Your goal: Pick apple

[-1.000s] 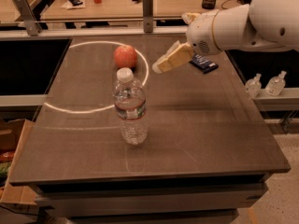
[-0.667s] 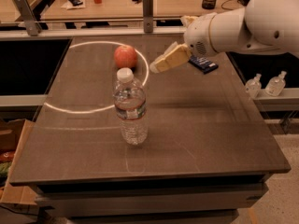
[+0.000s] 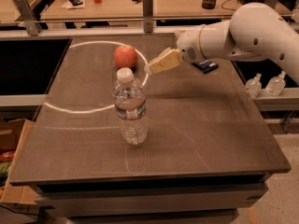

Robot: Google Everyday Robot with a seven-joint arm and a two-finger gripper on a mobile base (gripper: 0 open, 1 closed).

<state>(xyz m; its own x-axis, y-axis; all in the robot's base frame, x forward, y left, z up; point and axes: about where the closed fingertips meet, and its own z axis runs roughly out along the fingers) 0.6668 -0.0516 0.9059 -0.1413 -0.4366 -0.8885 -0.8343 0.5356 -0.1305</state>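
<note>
The apple (image 3: 125, 56) is round and red-orange and sits on the dark table (image 3: 210, 125) near the far edge, inside a bright ring of light. My gripper (image 3: 150, 69), with pale yellowish fingers, reaches in from the right on a white arm. Its tips are just right of the apple, a short gap away, above the tabletop. Nothing is held in it.
A clear water bottle (image 3: 130, 107) with a white cap stands upright in front of the apple, mid-table. A dark flat object (image 3: 205, 66) lies on the table behind the arm. Two small bottles (image 3: 265, 84) stand on a ledge at right. A cluttered desk lies beyond.
The gripper has moved a little to the left, closer to the apple. The apple and the bottle have not moved.
</note>
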